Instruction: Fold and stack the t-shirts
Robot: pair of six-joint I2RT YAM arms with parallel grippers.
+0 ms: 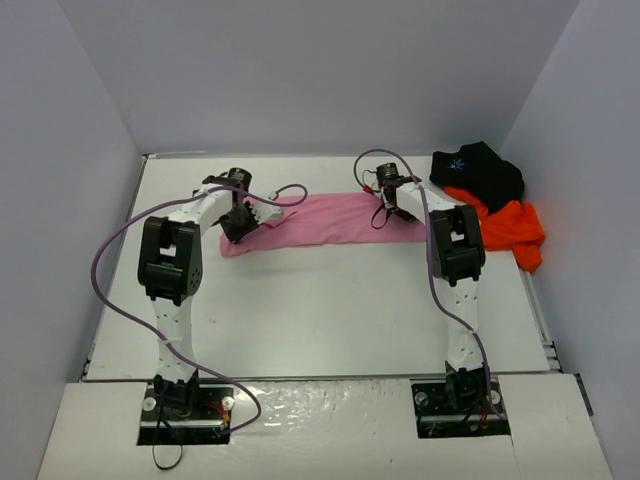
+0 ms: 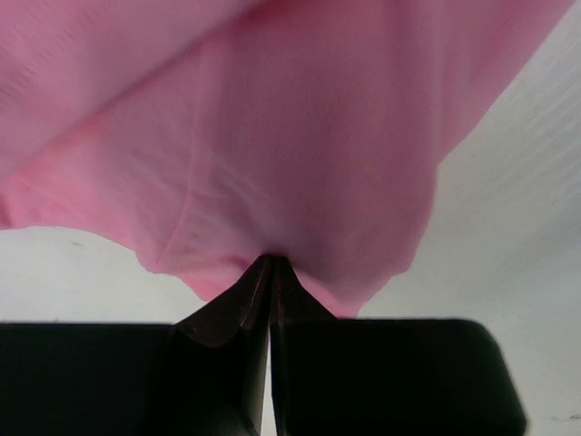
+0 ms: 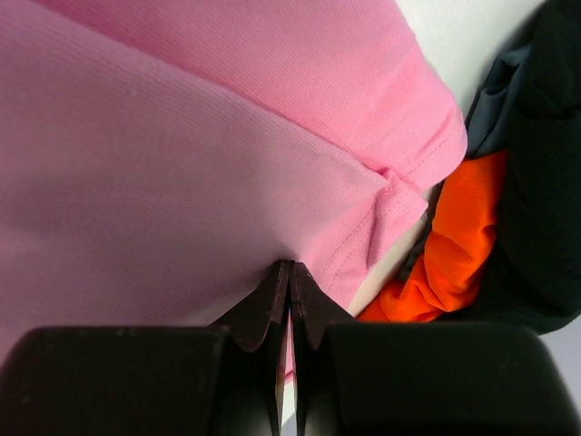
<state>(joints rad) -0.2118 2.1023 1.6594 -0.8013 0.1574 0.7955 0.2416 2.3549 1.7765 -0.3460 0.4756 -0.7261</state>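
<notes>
The pink t-shirt [image 1: 320,222] lies as a long folded band across the far half of the table. My left gripper [image 1: 240,226] is shut on its left end, and the wrist view shows pink cloth [image 2: 272,154] pinched at the fingertips [image 2: 270,263]. At the band's right end my right gripper [image 1: 385,205] is also shut on the pink cloth [image 3: 182,163], close to a stitched hem. The black t-shirt [image 1: 480,172] with a light-blue starburst and the orange t-shirt [image 1: 510,228] lie crumpled at the far right.
White walls enclose the table [image 1: 320,320] on three sides. The black and orange cloth [image 3: 454,245] lies just right of my right gripper. Purple cables loop from both arms.
</notes>
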